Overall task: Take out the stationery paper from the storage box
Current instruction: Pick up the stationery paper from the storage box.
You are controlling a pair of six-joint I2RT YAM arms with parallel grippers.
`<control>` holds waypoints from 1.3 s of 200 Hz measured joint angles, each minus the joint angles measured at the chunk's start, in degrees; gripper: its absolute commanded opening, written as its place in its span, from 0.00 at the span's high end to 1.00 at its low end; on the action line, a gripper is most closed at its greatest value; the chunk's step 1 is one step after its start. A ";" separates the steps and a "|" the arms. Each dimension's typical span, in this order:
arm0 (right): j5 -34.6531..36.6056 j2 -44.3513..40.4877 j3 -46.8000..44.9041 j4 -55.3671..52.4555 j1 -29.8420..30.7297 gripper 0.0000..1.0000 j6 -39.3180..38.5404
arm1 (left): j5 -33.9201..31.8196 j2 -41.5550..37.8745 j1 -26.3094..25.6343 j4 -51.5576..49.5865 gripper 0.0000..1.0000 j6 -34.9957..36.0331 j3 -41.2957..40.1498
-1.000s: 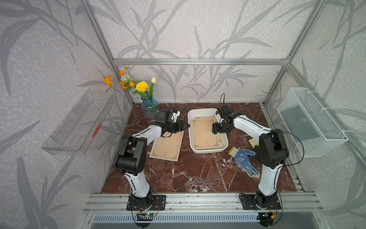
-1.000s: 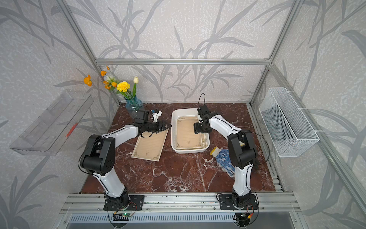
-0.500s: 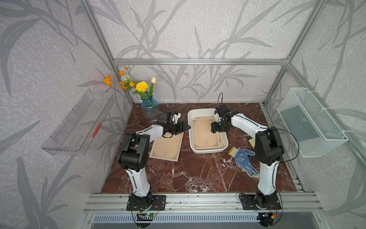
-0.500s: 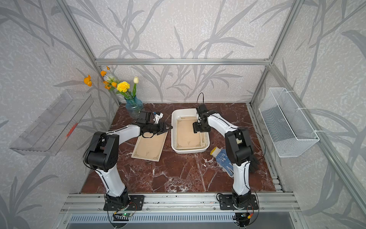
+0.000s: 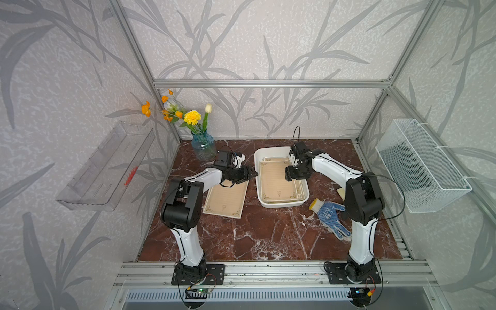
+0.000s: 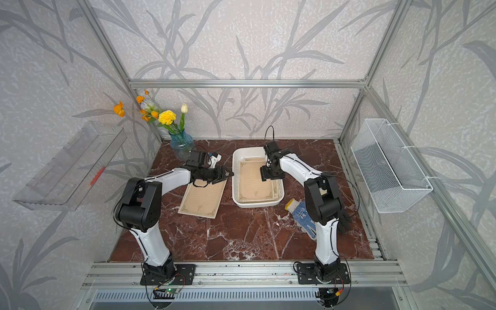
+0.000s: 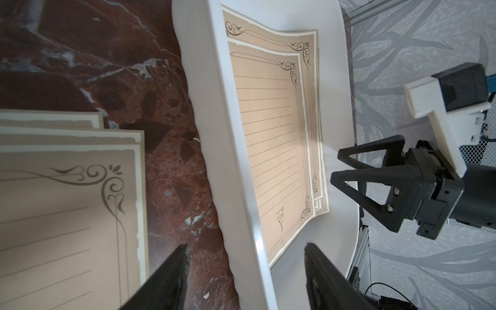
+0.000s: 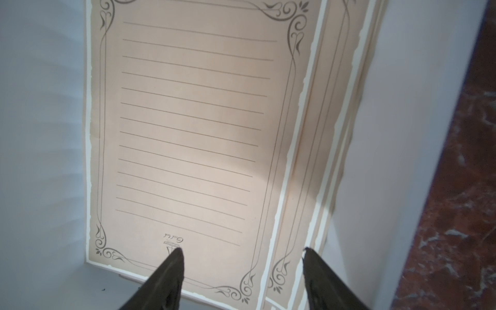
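Stationery paper point(image 5: 276, 186) partly hidden by right gripper point(image 5: 289, 175)

left gripper point(image 5: 253, 175): edged on toward box point(image 5: 281, 204), tips now at its rim | left elbow point(image 5: 182, 206): lifted and swung forward | right gripper point(image 5: 289, 177): slid a little further in over paper point(image 5: 276, 182) in box | right elbow point(image 5: 362, 198): drawn in slightly toward the middle
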 measured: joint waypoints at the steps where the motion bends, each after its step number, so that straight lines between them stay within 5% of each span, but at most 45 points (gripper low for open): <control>1: 0.02 0.00 0.00 0.00 0.00 0.30 0.02 | -0.02 0.00 0.00 -0.02 0.32 0.02 0.00; 260: 3.28 3.89 -0.63 2.49 1.55 0.40 -0.17 | -0.83 0.00 -0.63 -7.04 0.38 1.57 3.80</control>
